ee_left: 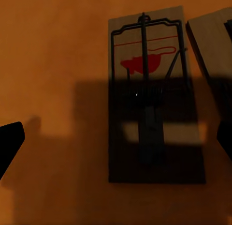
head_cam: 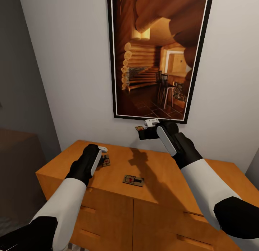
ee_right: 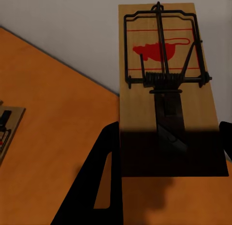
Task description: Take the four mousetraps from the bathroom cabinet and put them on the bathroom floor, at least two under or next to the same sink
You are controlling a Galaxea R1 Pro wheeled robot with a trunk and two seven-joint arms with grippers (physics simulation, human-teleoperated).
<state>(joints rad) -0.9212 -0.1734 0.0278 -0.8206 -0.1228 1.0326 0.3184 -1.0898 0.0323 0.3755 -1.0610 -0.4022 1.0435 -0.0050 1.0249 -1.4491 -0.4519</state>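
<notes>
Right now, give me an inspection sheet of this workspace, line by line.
Surface: orange-brown cabinet top, flat, against a white wall.
Job's things: one mousetrap lifted off the top in the right gripper; a second mousetrap lying flat mid-top; a third mousetrap flat on the top below the left gripper, with the edge of another board beside it.
Clutter: nothing seen.
Grippers: right gripper shut on its mousetrap, raised in front of the wall; left gripper open, hovering over the top, holding nothing.
Cables: nothing seen.
Surroundings: framed picture of a log-cabin interior on the wall above; drawer fronts with bar handles below the top.
</notes>
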